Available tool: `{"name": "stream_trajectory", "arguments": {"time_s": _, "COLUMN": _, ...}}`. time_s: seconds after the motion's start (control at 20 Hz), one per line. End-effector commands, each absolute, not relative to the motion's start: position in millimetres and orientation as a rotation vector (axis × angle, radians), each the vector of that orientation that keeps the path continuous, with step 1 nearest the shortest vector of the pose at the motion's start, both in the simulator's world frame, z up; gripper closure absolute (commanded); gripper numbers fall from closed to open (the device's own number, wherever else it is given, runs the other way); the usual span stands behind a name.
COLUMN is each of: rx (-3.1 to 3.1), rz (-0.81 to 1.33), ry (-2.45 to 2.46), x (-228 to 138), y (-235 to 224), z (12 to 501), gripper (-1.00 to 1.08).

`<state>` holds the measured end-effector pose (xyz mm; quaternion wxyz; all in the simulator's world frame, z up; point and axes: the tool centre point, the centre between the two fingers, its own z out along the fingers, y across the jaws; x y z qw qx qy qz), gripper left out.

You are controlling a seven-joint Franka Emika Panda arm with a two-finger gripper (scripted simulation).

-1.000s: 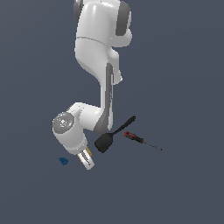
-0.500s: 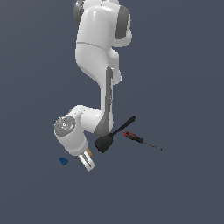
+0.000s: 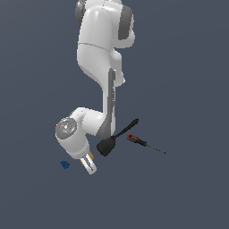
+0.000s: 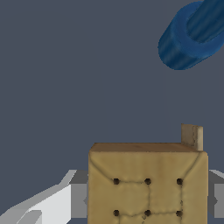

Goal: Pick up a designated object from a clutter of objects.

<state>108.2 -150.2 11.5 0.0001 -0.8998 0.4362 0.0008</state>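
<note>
Tan square point(image 4: 148, 183): fills the wrist view between the gripper's two grey fingers point(image 4: 78, 199); only a tan sliver shows at the fingertips in the exterior view.
Gripper point(image 3: 89, 164): fingers flank the square; firm clamp cannot be told.
Blue lump point(image 3: 65, 165): near the gripper, towards the exterior view's left.
Black spatula point(image 3: 114, 139): beside the arm.
Screwdriver point(image 3: 144, 143): just past the spatula, towards the exterior view's right.

A dark grey floor point(image 3: 192, 89) is carrying a black spatula point(image 3: 114, 139), a red-and-black-handled screwdriver point(image 3: 144, 143) lying just beside it toward the exterior view's right, and a small blue lump point(image 3: 65, 165) sitting well apart toward the exterior view's left.
</note>
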Motion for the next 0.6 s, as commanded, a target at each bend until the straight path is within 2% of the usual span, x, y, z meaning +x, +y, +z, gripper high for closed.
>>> {"name": "stream_trajectory", "arguments": {"time_s": 0.0, "rx": -2.827, "rz": 0.001, "ry": 1.370, "x": 108.0, "y": -150.8, "z": 15.0, "gripper": 1.08}}
{"name": "stream_trajectory", "arguments": {"time_s": 0.55, "rx": -2.825, "rz": 0.001, "ry": 1.371, "x": 95.7, "y": -161.4, "z": 69.1, "gripper": 1.08}}
